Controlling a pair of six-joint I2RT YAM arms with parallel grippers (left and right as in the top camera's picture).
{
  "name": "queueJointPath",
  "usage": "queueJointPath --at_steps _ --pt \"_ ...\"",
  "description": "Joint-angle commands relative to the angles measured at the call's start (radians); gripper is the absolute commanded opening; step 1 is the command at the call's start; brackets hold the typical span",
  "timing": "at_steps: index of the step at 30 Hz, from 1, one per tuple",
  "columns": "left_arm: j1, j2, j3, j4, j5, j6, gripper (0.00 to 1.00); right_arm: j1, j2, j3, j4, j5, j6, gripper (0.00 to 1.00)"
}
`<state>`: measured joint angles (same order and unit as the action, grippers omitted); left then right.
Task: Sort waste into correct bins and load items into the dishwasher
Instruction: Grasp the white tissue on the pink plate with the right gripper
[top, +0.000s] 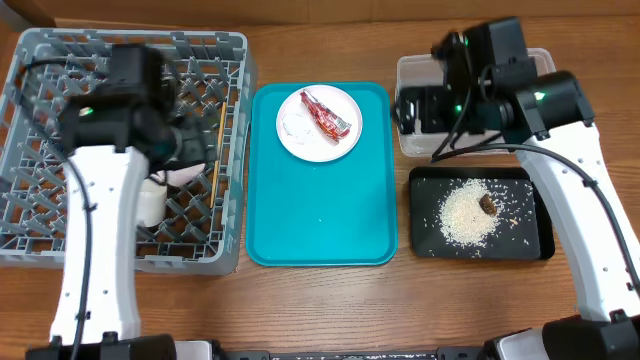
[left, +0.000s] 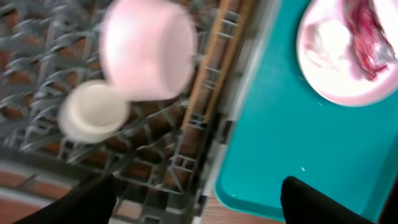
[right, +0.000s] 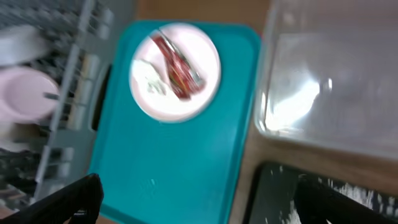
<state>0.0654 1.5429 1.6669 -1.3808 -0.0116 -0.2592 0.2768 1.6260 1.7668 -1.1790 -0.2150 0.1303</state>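
My left gripper (top: 195, 145) hangs open over the grey dishwasher rack (top: 60, 225), nothing between its fingers (left: 68, 205). Below it in the rack lie a pale pink bowl (left: 149, 50), a small white cup (left: 93, 112) and wooden chopsticks (left: 214, 62). A white plate (top: 320, 125) on the teal tray carries the red foil wrapper (top: 327, 115) and a white paper wad (top: 297, 128). My right gripper (top: 405, 110) is open and empty, above the clear tub (top: 420, 70) at its left end. The black tray (top: 430, 195) holds rice (top: 467, 212) and a brown lump (top: 486, 204).
The teal serving tray (top: 320, 220) lies between the rack and the two bins. In the right wrist view the plate (right: 175, 71), the clear tub (right: 329, 93) and a corner of the black tray (right: 280, 199) show beneath the open fingers (right: 68, 202).
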Motion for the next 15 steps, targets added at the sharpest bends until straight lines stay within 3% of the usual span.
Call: queueJointPath --at_steps 1,6,15 --pt "0.087 -0.016 0.0 -0.013 0.008 -0.044 0.86 0.04 0.07 0.127 0.018 0.06 -0.008 1.0" --pt "0.195 -0.016 0.0 -0.021 0.115 -0.044 0.86 0.106 0.169 0.153 0.19 0.065 -0.009 1.0" --pt "0.222 -0.016 0.0 -0.022 0.117 -0.045 0.87 0.227 0.404 0.152 0.331 0.065 -0.061 1.0"
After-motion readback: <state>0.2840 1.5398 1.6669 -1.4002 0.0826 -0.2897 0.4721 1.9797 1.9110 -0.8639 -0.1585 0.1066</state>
